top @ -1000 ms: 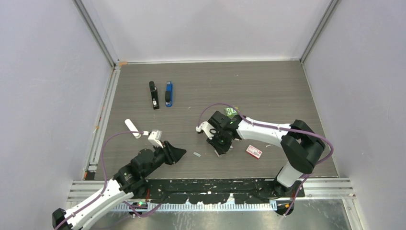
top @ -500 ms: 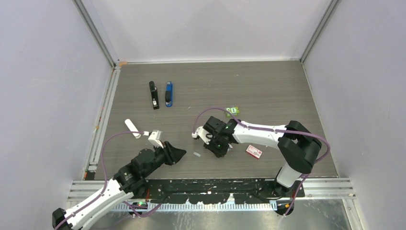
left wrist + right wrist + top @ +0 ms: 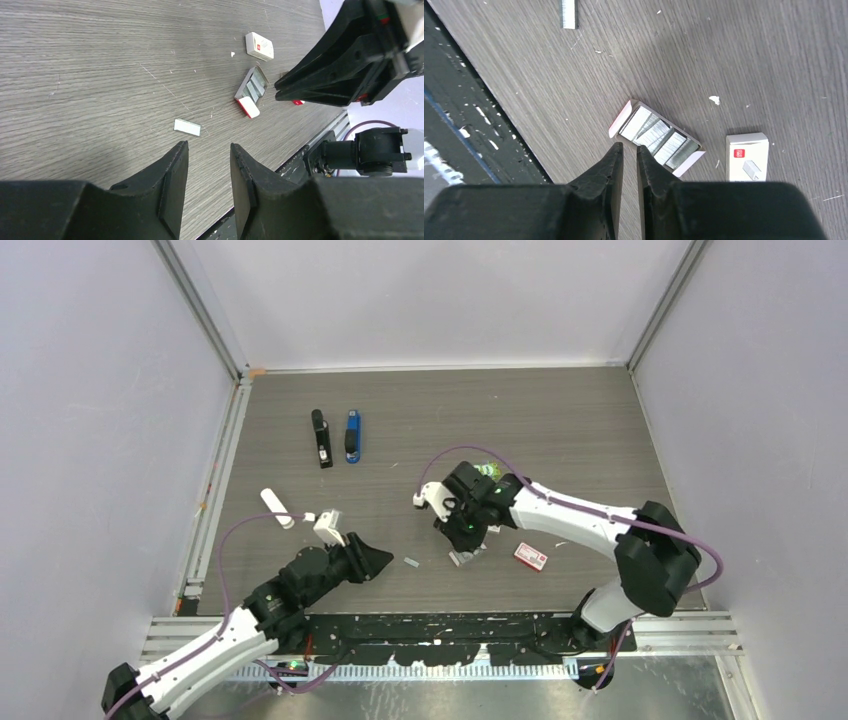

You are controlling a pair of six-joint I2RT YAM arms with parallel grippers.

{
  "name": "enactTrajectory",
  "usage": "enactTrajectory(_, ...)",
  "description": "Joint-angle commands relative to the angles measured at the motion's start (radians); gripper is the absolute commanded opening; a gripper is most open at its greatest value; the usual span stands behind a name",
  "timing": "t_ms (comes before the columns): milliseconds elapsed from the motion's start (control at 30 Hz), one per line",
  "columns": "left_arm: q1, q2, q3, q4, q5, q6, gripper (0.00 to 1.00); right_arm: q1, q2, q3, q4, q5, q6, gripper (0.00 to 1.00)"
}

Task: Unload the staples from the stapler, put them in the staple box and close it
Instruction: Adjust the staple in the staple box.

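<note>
Overhead, staples [image 3: 411, 562] tiny, ribbing indiscernible

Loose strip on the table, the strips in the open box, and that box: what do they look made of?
Loose strip: likely metal, silvery-grey with fine ribbing and a dull sheen. Boxed strips: same ribbed grey metal look, with brighter glints. Open box: probably thin card, matte, with a red-tinted flap folded outward.

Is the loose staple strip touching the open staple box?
Apart. The left wrist view shows a wide gap between the loose staple strip and the open staple box.
</note>
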Motion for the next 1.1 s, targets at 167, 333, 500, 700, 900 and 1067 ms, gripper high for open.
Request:
enactTrajectory(167,-0.038,0.126,0.013,0.062,-0.059,-0.142,0.38,-0.136,-0.110,0.033,-0.046,-0.171,-0.032,0.25)
enactTrajectory(333,-0.143,0.284,0.136,-0.095,-0.252,-0.274,0.51,-0.176,-0.145,0.019,-0.045,-0.185,-0.028,0.25)
enactTrajectory(500,-0.287,0.549,0.336,-0.271,-0.446,-0.467,0.59,-0.191,-0.151,0.017,-0.047,-0.191,-0.028,0.26)
enactTrajectory(700,-0.316,0.918,0.703,-0.759,-0.486,-0.763,0.83,-0.208,-0.166,0.014,-0.048,-0.196,-0.029,0.26)
enactTrajectory(900,-0.319,1.047,0.726,-0.592,-0.432,-0.812,0.79,-0.228,-0.197,0.010,-0.050,-0.198,-0.032,0.26)
enactTrajectory(1067,-0.318,1.107,0.774,-0.637,-0.449,-0.834,0.77,-0.246,-0.195,-0.003,-0.049,-0.201,-0.031,0.26)
